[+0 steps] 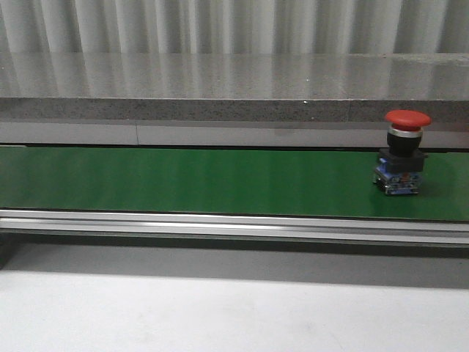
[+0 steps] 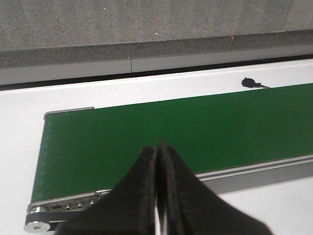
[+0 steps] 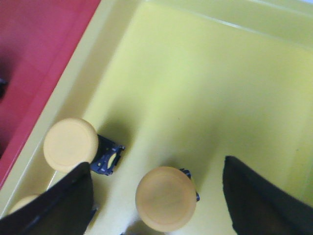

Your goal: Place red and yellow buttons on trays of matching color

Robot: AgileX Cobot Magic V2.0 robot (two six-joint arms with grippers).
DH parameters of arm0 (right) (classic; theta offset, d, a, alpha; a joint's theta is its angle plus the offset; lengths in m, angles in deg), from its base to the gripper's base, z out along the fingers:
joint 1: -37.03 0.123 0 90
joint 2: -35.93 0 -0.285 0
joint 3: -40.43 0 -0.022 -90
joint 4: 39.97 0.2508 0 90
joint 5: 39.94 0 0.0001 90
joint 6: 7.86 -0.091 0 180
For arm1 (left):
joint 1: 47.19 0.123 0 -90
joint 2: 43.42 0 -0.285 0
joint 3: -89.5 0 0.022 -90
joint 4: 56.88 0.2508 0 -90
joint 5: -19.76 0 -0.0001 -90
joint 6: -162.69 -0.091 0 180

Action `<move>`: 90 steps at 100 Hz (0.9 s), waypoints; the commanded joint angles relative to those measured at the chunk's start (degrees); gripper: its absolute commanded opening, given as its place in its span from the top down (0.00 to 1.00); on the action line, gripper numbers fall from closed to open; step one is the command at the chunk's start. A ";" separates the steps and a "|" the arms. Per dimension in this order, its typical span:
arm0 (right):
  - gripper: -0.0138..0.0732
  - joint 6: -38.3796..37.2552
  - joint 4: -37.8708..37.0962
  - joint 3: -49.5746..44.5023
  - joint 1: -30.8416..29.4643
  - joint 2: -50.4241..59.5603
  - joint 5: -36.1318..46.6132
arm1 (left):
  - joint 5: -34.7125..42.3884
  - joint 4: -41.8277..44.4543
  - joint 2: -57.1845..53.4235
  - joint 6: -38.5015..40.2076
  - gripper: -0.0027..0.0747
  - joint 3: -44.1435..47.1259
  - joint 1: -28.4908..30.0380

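While a red button (image 1: 404, 152) stands upright on the green belt (image 1: 190, 180), left gripper (image 2: 158, 196) is closed and empty; right gripper (image 3: 159, 200) is spread wide, empty, over yellow tray (image 3: 205, 88).

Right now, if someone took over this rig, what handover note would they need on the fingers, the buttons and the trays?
Left gripper: shut, empty, over the near end of the green belt.
Right gripper: open above the yellow tray, fingers either side of a yellow button; whether it touches it is unclear.
Done: that one and another yellow button stand in the yellow tray; a third peeks in at the frame's corner.
Left: the red button stands upright on the belt, to go to the red tray.
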 commanded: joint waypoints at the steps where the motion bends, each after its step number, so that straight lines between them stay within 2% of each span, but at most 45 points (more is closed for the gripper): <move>1: 0.21 -0.06 -1.73 1.13 1.64 4.58 -1.44 | 3.99 -0.94 0.32 -0.02 0.99 -1.49 -0.45; 14: 0.21 -0.01 -1.73 1.13 7.51 8.88 -6.24 | 3.99 -0.94 0.32 -0.02 0.99 -1.49 -0.45; 37: 0.21 1.04 0.02 2.46 22.95 14.41 -12.47 | 3.99 -0.94 0.32 -0.02 0.99 -1.49 -0.45; 46: 0.21 4.18 1.84 4.73 28.89 14.54 -14.94 | 3.99 -0.94 0.32 -0.02 0.99 -1.49 -0.45; 56: 0.21 10.95 5.91 7.65 35.03 14.46 -17.12 | 3.99 -0.94 0.32 -0.02 0.99 -1.49 -0.45; 64: 0.21 20.38 12.48 10.27 38.53 14.20 -18.72 | 3.99 -0.94 0.32 -0.02 0.99 -1.49 -0.45; 82: 0.21 42.28 26.24 14.89 39.27 12.46 -24.26 | 3.99 -0.94 0.32 -0.02 0.99 -1.49 -0.45; 90: 0.21 48.33 30.67 16.04 39.08 11.87 -25.06 | 3.99 -0.94 0.32 -0.02 0.99 -1.49 -0.45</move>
